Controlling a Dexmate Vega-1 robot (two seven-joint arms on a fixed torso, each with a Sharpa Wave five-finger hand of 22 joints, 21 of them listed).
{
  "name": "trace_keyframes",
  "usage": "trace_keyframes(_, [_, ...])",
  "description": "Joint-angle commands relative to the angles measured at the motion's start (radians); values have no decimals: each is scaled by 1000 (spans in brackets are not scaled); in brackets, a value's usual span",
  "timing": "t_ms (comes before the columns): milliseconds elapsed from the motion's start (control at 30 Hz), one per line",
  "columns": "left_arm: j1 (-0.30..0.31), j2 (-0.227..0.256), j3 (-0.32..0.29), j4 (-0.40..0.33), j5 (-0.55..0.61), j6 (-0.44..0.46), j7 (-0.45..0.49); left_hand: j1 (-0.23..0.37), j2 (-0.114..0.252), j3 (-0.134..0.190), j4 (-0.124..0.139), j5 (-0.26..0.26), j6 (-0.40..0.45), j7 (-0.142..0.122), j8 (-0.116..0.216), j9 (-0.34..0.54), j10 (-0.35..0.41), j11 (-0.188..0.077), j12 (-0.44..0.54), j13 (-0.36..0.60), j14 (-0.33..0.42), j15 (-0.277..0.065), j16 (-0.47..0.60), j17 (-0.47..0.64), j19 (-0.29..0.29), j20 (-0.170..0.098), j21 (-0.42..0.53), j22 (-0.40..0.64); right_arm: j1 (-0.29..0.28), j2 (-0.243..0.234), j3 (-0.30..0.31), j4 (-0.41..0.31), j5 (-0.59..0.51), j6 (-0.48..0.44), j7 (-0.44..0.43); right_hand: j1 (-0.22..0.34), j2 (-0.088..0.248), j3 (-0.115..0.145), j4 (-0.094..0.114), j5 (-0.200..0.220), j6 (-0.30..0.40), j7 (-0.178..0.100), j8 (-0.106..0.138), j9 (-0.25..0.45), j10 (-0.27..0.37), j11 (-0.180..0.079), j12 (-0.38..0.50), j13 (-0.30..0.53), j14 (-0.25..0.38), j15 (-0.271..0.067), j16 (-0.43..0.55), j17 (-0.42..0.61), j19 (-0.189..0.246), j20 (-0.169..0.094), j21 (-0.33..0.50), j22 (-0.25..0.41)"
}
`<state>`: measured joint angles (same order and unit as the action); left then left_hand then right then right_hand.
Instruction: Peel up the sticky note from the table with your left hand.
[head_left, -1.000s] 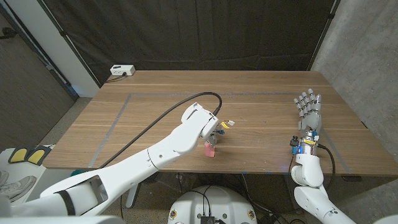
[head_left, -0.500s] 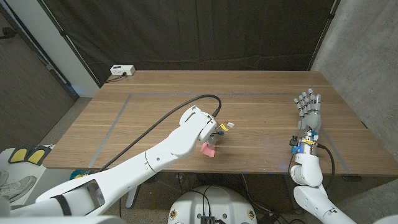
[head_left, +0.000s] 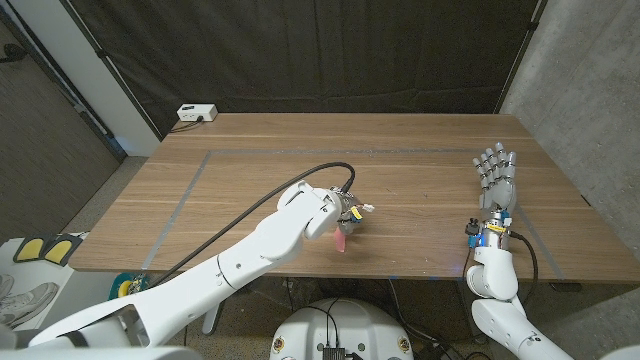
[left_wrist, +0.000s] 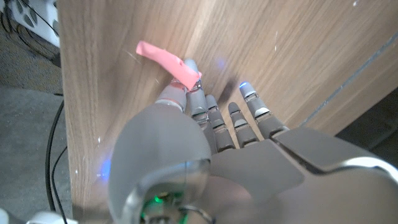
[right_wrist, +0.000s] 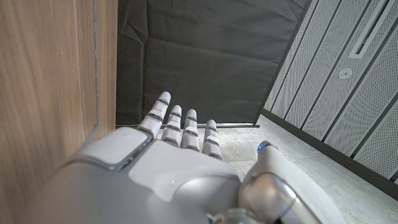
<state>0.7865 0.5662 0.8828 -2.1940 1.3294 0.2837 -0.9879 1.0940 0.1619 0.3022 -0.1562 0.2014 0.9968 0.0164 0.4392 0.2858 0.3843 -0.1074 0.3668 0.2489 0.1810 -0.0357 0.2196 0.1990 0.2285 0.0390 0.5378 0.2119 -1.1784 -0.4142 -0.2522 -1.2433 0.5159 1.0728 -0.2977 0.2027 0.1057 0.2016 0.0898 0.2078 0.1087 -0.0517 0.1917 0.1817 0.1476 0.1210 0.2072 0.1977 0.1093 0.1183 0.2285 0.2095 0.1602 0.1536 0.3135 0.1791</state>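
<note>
Item: small pink paper sticky note (left_wrist: 166, 58), pinched by left hand (head_left: 345, 213) above wooden counter (head_left: 420, 160). Handling: lift slowly, keep pinch firm. Right hand (head_left: 495, 176): spread, idle.

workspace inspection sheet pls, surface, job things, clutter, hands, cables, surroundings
surface: wooden table, with faint straight lines marked across its left part.
job's things: pink sticky note, bent and pinched at the left hand's fingertips near the table's front edge; whether any part is still stuck down cannot be told.
clutter: small white box at the far left corner.
hands: left hand pinches the note; right hand stands with fingers spread, holding nothing, on the table's right side.
cables: black cable loops over the left arm to the wrist.
surroundings: black curtain behind the table; grey concrete wall to the right.
</note>
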Motion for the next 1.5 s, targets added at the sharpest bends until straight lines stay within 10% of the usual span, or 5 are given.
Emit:
trace_keyframes(33, [52, 51, -71, -27, -190, -72, 224, -6, -7, 5, 8, -2, 44, -79, 3, -1, 3, 6, 9, 5, 7, 5, 4, 6, 8, 1, 10, 2, 0, -1, -2, 3, -8, 6, -16, -5, 4, 8, -3, 8, 2, 0, 2, 3, 9, 3, 0, 1, 11, -3, 4, 1, 12, 1, 0, 1])
trace_keyframes(433, [100, 81, -107, -44, -213, -57, 371, -5, -12, 2, 7, -13, 49, -83, 4, -9, -30, 7, -4, 8, -9, 9, -2, 7, -7, 3, 11, 2, 6, -8, -7, -8, -12, -8, -20, -5, 4, 9, -3, 9, 3, 0, 2, 3, 10, 2, 0, 1, 13, -3, 3, 1, 13, 0, -3, 2])
trace_keyframes(933, [278, 94, -207, -29, -236, -19, 942, -21, -4, 4, 21, -22, 29, -62, 1, -14, -39, -1, -11, 11, 7, 17, 6, 13, -31, 30, 10, 0, 8, -29, -4, -79, -68, -92, -65, -6, 3, 10, -4, 9, 5, 2, 2, 3, 12, 3, 0, 1, 12, -3, 0, 0, 13, -1, -7, 2])
trace_keyframes(1500, [375, -44, -263, 129, -383, -17, 1601, -45, -5, 13, 33, -24, 11, -80, 21, 4, -44, -4, -26, 14, 32, 15, 16, 16, -41, 51, 17, -2, 19, -42, -8, -129, -109, -158, -99, -6, 2, 11, -6, 9, 9, 5, 3, 3, 12, 7, -1, 1, 13, 0, -2, 0, 24, -30, -9, 2])
